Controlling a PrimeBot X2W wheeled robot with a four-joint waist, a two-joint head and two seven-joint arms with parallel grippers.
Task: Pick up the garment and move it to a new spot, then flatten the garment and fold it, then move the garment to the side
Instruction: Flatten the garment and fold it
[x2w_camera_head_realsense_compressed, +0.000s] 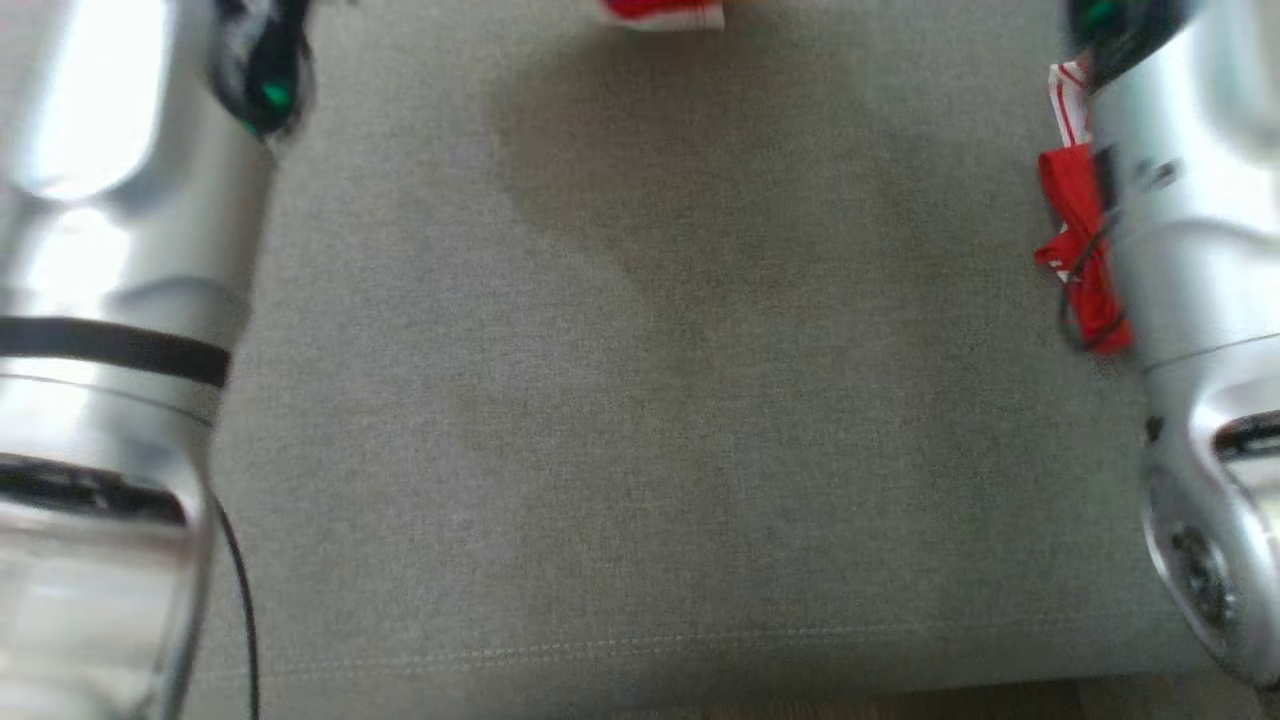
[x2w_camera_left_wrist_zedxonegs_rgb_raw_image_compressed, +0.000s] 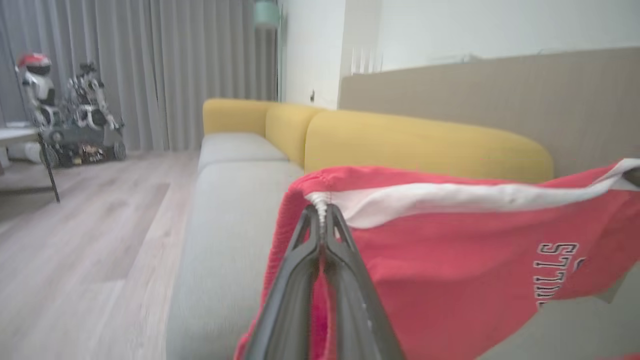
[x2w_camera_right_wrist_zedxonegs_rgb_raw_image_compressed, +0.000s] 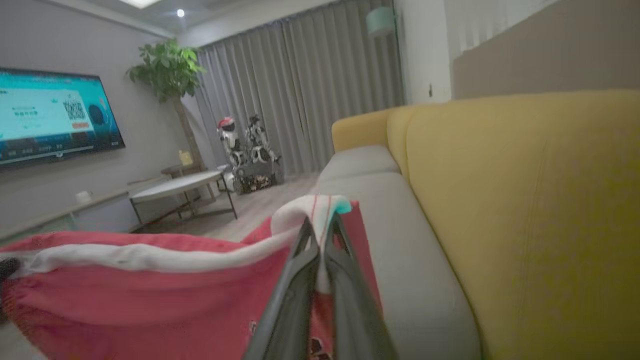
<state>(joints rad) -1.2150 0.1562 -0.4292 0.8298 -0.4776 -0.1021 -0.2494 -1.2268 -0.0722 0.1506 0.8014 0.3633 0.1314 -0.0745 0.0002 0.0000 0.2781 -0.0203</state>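
The garment (x2w_camera_left_wrist_zedxonegs_rgb_raw_image_compressed: 450, 260) is red with a white band along its top edge and dark lettering, and it hangs stretched between my two grippers above the grey sofa seat. My left gripper (x2w_camera_left_wrist_zedxonegs_rgb_raw_image_compressed: 322, 212) is shut on one corner of its white hem. My right gripper (x2w_camera_right_wrist_zedxonegs_rgb_raw_image_compressed: 320, 225) is shut on the other corner, where the fabric (x2w_camera_right_wrist_zedxonegs_rgb_raw_image_compressed: 150, 295) bunches over the fingertips. In the head view, a scrap of the garment (x2w_camera_head_realsense_compressed: 1080, 250) peeks out at the top edge, and another red garment lies beside the right forearm; both silver forearms frame the seat cushion (x2w_camera_head_realsense_compressed: 650, 400).
The grey seat (x2w_camera_left_wrist_zedxonegs_rgb_raw_image_compressed: 235, 200) runs along a yellow backrest (x2w_camera_right_wrist_zedxonegs_rgb_raw_image_compressed: 525, 210). Wooden floor (x2w_camera_left_wrist_zedxonegs_rgb_raw_image_compressed: 75, 250) lies beyond the sofa's front edge. Further off stand a round table (x2w_camera_right_wrist_zedxonegs_rgb_raw_image_compressed: 180, 185), a wall screen (x2w_camera_right_wrist_zedxonegs_rgb_raw_image_compressed: 50, 115), a potted plant (x2w_camera_right_wrist_zedxonegs_rgb_raw_image_compressed: 167, 75), grey curtains and another robot (x2w_camera_right_wrist_zedxonegs_rgb_raw_image_compressed: 245, 150).
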